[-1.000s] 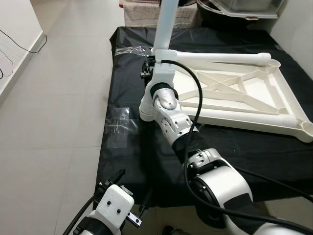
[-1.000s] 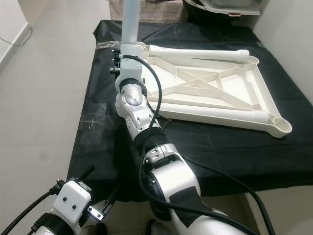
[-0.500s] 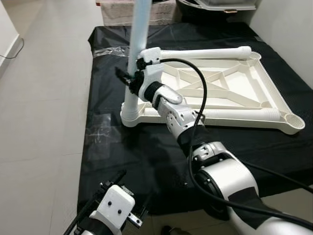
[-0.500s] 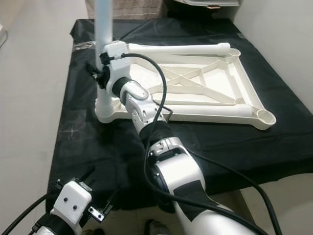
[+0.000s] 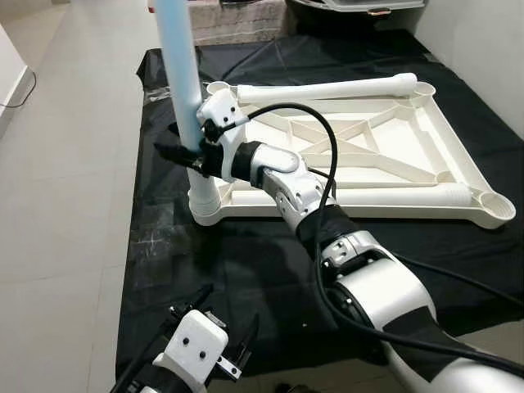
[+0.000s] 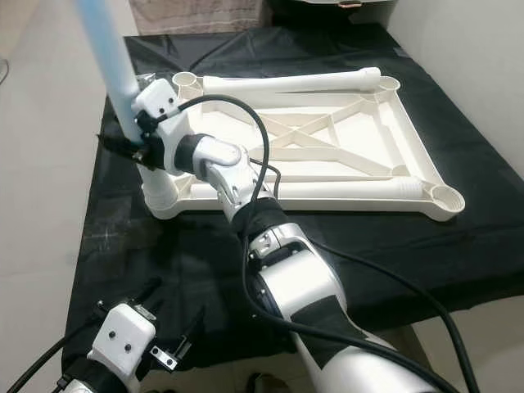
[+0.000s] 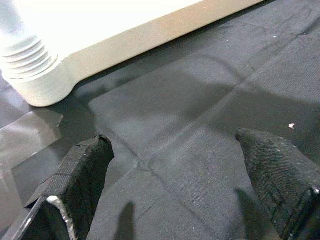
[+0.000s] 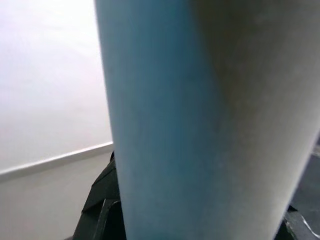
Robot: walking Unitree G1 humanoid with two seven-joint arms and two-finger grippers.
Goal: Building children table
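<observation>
A white children's table top (image 5: 368,160) lies upside down on a black cloth (image 5: 246,262). A light blue leg (image 5: 182,74) stands in its near left corner socket (image 5: 205,205), leaning slightly left. My right gripper (image 5: 187,151) is shut on this leg just above the socket; the right wrist view has the blue leg (image 8: 170,120) close up. Two white legs lie on the frame, one along the far edge (image 5: 327,88), one along the near edge (image 5: 393,195). My left gripper (image 7: 175,145) hangs open low over the cloth's front part, its fingers (image 7: 85,165) wide apart.
Pale floor tiles (image 5: 65,205) stretch to the left of the cloth. A beige rug (image 5: 237,20) and a dark tub (image 5: 352,12) stand behind it. A wall (image 5: 491,49) closes the right side. Clear tape (image 5: 155,241) sticks to the cloth near the socket.
The whole view has shifted with the head. My right wrist has turned, still on the leg's right side, and the leg now leans left rather than standing straight.
</observation>
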